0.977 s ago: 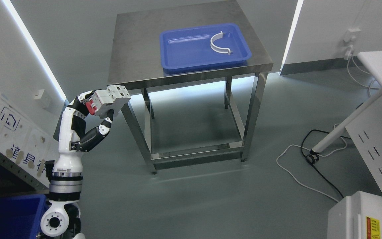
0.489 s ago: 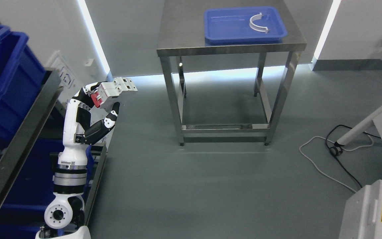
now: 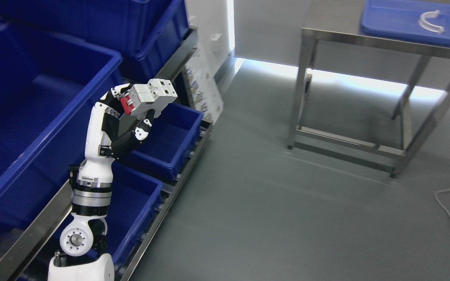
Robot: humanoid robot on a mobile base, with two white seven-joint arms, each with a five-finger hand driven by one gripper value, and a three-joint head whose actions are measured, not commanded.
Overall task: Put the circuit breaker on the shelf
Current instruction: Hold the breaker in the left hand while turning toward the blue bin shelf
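You had the shelf (image 3: pixel 178 58) of blue bins (image 3: pixel 45 117) filling the left. In front of it, your left robot hand (image 3: pixel 131 117) was clenched around the circuit breaker (image 3: pixel 149 97), held raised, long axis tilted up toward the right, red switches facing left.

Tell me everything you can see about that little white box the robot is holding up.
The breaker is a small blocky unit of what looks like white-grey plastic, split by seams into side-by-side sections, with a red part at the end nearest the wrist. It is tilted and held in the air by the left hand, whose fingers wrap it from below. It touches nothing else and hangs in front of the blue bins.
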